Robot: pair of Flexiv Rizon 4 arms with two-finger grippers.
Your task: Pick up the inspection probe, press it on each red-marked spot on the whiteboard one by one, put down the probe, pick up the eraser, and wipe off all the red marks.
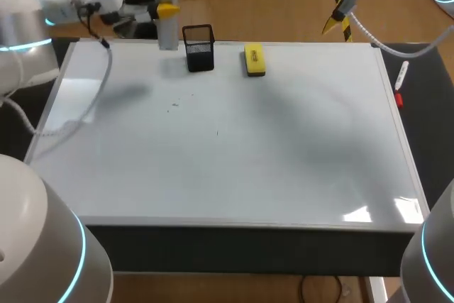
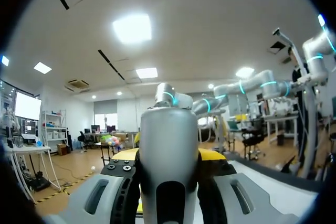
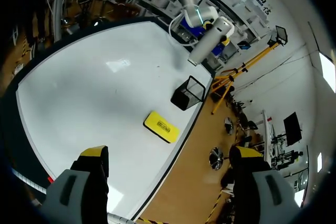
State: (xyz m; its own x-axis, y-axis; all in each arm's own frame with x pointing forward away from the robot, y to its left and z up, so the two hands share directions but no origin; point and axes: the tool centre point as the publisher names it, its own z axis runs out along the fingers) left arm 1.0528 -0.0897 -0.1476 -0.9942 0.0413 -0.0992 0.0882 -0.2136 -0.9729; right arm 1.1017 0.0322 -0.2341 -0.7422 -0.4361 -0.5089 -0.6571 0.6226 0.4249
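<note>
Fingers [image 2: 211, 155] of left gripper [image 1: 165, 10] clamp the probe [image 2: 168, 129], those of right gripper [image 3: 169, 153] stand apart; eraser [image 3: 161, 126] label unreadable.

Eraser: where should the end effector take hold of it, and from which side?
Come straight down from above and close across its narrow width at mid-length. The eraser lies flat on the whiteboard, a long block with both long sides free; the mesh cup stands apart from it. The right end effector is open.

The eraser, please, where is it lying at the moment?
In the head view, the yellow eraser lies on the whiteboard near its far edge, just right of the black mesh holder.
</note>
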